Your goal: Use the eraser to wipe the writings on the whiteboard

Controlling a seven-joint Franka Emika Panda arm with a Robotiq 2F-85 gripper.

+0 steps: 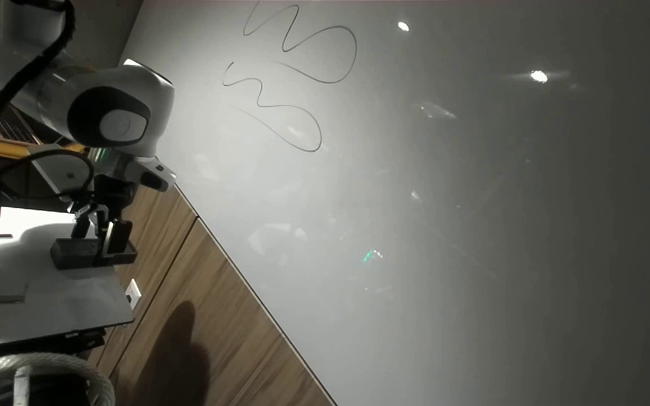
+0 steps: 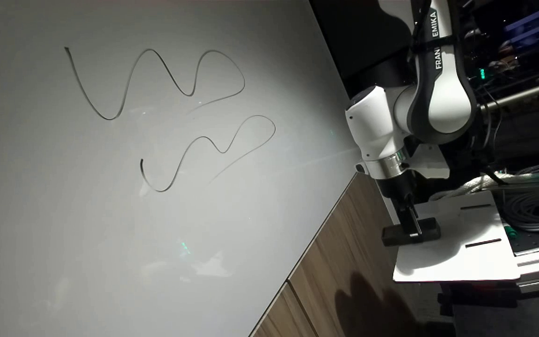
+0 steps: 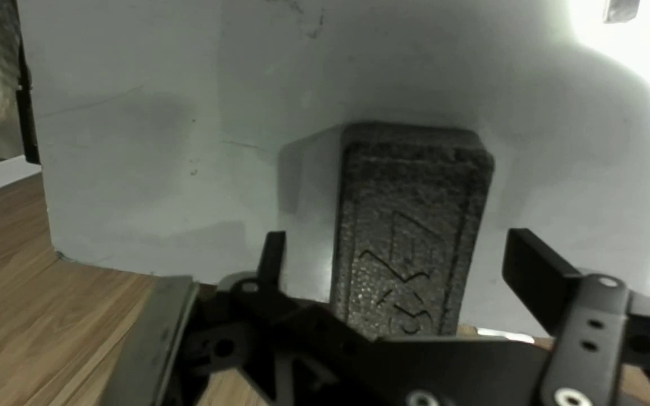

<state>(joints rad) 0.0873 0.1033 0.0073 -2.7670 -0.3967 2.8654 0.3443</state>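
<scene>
Currently | gripper: jaws spread wide, gripping nothing | eraser: between them, gap on either side

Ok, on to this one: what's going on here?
An arm has its gripper open astride the eraser, with a gap on each side in the wrist view, so the eraser isn't gripped. It appears to lie on the table, away from the board. In both exterior views two squiggles are on the board, so the wiping looks not yet begun. Closing on the eraser probably comes next.
</scene>
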